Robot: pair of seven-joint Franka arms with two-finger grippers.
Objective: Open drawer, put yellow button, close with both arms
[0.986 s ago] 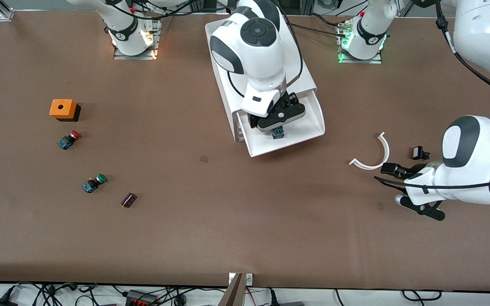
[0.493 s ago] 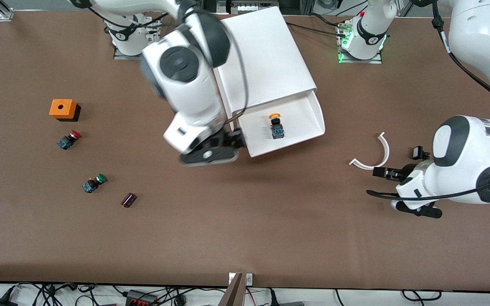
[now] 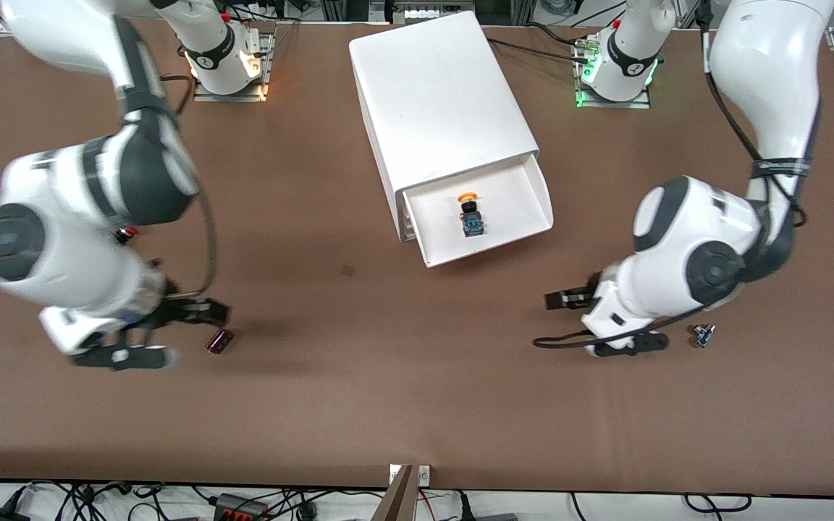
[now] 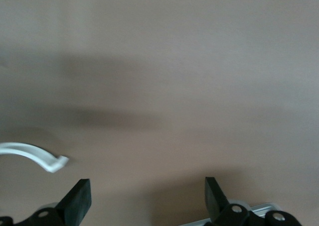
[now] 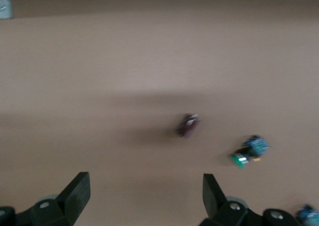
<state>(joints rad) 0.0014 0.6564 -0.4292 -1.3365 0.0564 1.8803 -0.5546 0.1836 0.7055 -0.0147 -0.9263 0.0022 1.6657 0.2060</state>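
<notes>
The yellow button point(image 3: 470, 213) lies in the drawer point(image 3: 525, 210), cap toward the cabinet point(image 3: 439, 94); both tools gape empty.

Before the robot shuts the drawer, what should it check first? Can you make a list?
1. Yellow button lies inside the open drawer: ok.
2. Drawer shut: not ok, it sticks out of the white cabinet.
3. Left hand open and holding nothing: ok.
4. Right hand open and holding nothing: ok.
5. Hands at the drawer front: not ok; the left is over bare table toward its own end, the right is over the table near the small dark cylinder.
</notes>
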